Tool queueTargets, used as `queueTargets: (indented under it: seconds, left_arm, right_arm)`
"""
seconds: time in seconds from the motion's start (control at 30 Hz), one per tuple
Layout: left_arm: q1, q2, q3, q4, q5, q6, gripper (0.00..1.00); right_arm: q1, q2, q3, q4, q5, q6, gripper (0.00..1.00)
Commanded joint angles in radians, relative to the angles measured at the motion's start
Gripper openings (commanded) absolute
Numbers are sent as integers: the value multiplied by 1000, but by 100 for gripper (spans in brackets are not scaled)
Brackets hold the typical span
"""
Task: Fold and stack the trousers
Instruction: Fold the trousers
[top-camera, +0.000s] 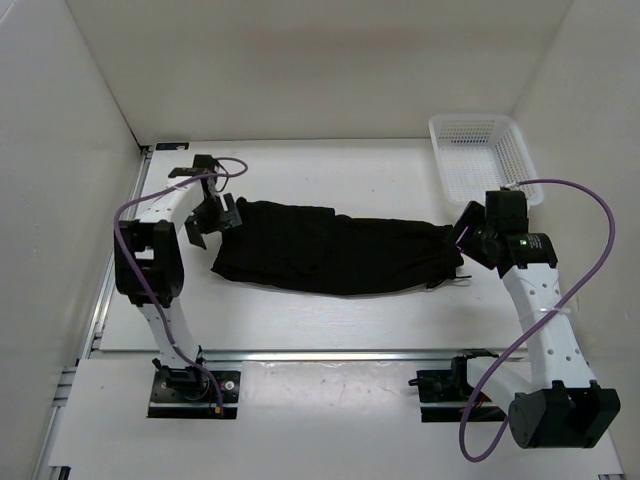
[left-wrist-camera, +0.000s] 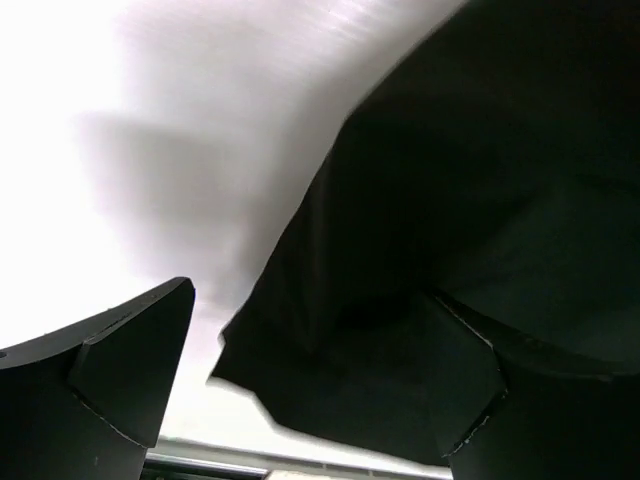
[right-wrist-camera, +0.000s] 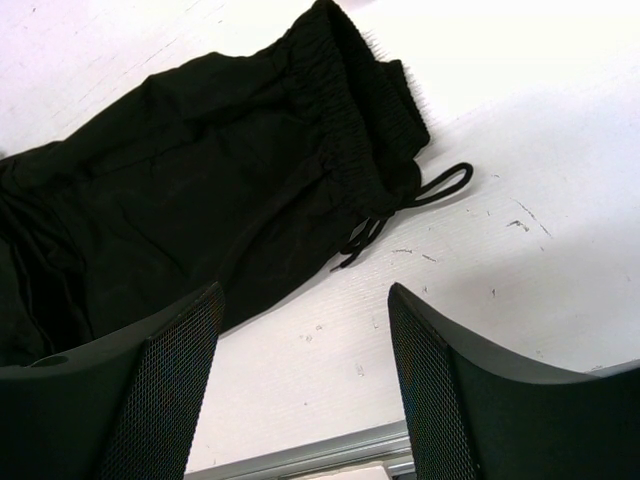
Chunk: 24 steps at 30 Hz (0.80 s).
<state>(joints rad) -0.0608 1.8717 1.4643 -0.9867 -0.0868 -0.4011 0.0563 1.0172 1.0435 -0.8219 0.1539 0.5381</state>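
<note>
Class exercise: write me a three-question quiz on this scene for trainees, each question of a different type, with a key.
1. True or false: the trousers lie inside the basket.
2. Which part of the trousers lies nearest the right tool? A) leg hems B) waistband with its cord C) knees
3. Fill in: the left tool is ____ (open or shut).
Key: 1 false, they lie on the table; 2 B; 3 open.

White plastic mesh basket sits at far-right corner of white table, w/ white walls around.
</note>
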Motion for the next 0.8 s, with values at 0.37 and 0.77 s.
queueTargets:
  seconds: [0.37, 0.77]
  left_arm:
    - [7, 107, -38, 140, 174, 1, 18]
    - [4, -143, 252, -113, -113, 1, 10]
  right_arm:
    - [-4, 7, 47, -11, -4, -23, 72]
    - [-4, 7, 56, -11, -4, -23, 72]
